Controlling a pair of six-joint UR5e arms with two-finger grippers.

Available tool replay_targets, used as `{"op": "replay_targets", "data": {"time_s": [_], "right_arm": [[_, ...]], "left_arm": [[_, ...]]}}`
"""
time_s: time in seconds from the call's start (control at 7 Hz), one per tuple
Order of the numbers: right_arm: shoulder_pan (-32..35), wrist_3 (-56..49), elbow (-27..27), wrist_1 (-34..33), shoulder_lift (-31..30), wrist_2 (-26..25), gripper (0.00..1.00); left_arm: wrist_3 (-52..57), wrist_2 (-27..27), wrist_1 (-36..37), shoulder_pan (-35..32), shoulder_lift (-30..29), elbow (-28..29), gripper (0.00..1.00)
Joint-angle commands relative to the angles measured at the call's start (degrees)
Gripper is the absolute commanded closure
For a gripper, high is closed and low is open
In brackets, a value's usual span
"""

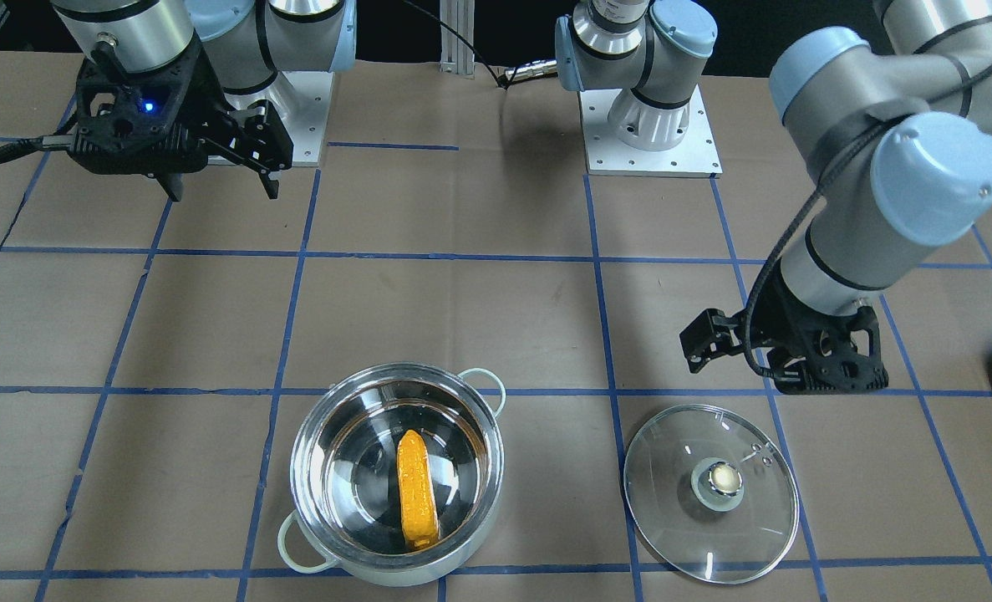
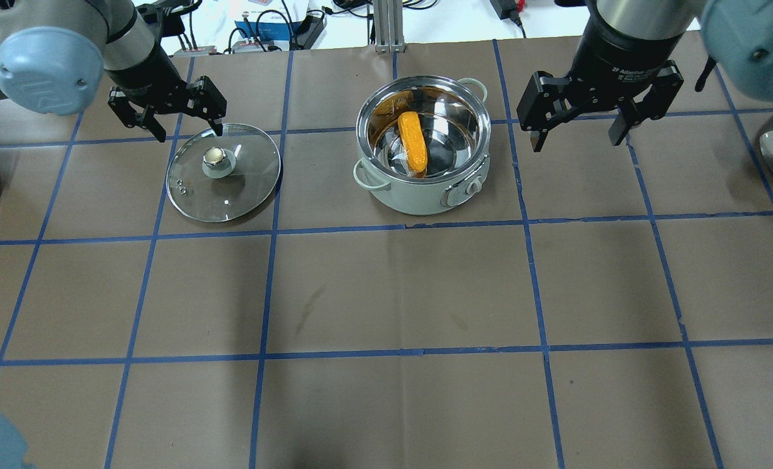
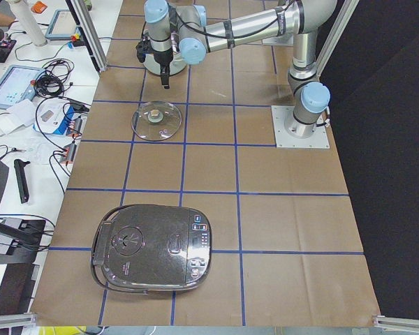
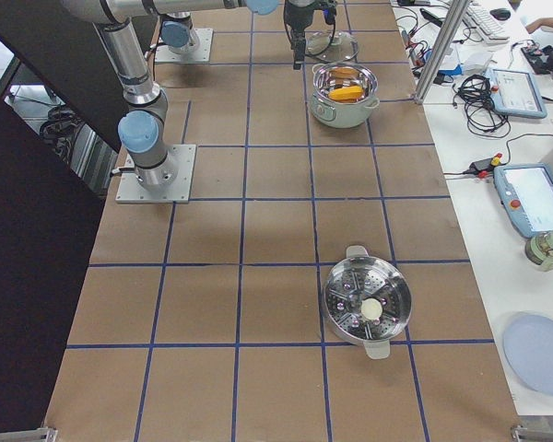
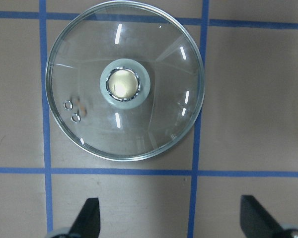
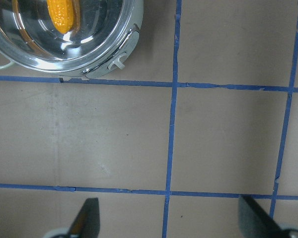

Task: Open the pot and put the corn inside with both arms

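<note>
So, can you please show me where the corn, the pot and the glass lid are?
corn [image 2: 412,142]: overhead exterior view, middle of the cob.
pot [image 2: 419,195]: overhead exterior view, on the pale outer wall nearest the camera.
glass lid [image 5: 123,85]: left wrist-mounted view, on its central knob.

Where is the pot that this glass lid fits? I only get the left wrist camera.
Observer: The pot stands open, apart from the lid, on the robot's right of it.
Visitor: Is anything in it?
Observer: Yes, the corn lies on its shiny bottom.
Visitor: And the other claw?
Observer: The right gripper hangs open beside the pot, holding nothing.
</note>
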Motion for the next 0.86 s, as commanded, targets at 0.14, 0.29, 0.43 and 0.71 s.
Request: {"op": "replay_targets", "data": {"time_s": [0.14, 0.29, 0.43, 0.71], "right_arm": [[0.4, 0.1, 0.6, -0.6, -0.5, -0.1, 0.03], [0.4, 0.1, 0.6, -0.6, -0.6, 0.0, 0.03], [0.5, 0.2, 0.6, -0.6, -0.6, 0.1, 0.02], [0.4, 0.2, 0.6, -0.6, -0.6, 0.4, 0.02]], "left_arm": [[-0.1, -0.5, -9.4, -1.8, 13.3, -1.1, 0.00], [-0.2, -0.4, -9.9, -3.6, 15.4, -2.8, 0.00], [-1.5, -0.3, -9.6, -6.5, 17.0, -6.0, 0.00], [-7.7, -0.2, -8.9, -8.7, 16.4, -6.4, 0.00]]}}
